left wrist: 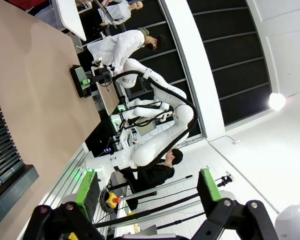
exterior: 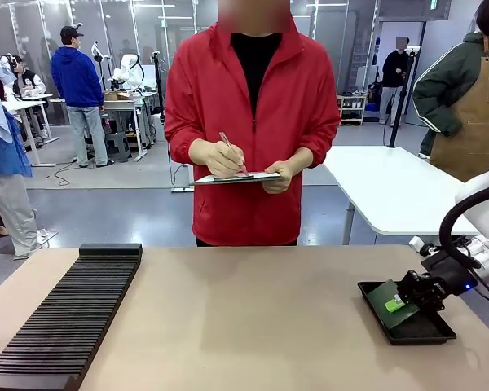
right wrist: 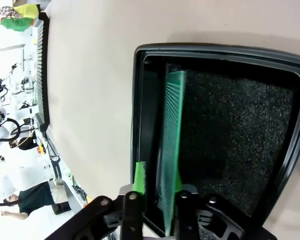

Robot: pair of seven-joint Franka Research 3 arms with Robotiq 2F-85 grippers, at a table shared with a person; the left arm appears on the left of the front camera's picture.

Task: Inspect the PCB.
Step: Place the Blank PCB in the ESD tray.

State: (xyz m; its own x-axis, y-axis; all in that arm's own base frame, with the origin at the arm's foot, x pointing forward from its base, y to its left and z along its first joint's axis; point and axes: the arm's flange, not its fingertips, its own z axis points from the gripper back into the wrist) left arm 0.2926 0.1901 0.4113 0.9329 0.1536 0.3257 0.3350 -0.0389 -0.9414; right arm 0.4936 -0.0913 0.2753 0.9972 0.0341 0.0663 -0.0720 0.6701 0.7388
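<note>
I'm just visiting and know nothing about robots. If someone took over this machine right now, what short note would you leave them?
Left gripper: open, empty, held up off the table.
Right gripper: over the black tray, jaws part open on either side of the PCB; grip not certain.
PCB: tilted in the tray.
Person: writing on a clipboard.
Done: PCB brought to the tray.
Left: let go, pull the arm back.

My front camera sits low on the robot's side, facing across the worktop (exterior: 253,318) toward the person. My left wrist camera is rolled sideways, high and far back, seeing the black tray (left wrist: 81,81) from a distance. My right wrist camera looks at a slant into that tray, very close. All three share it.
</note>
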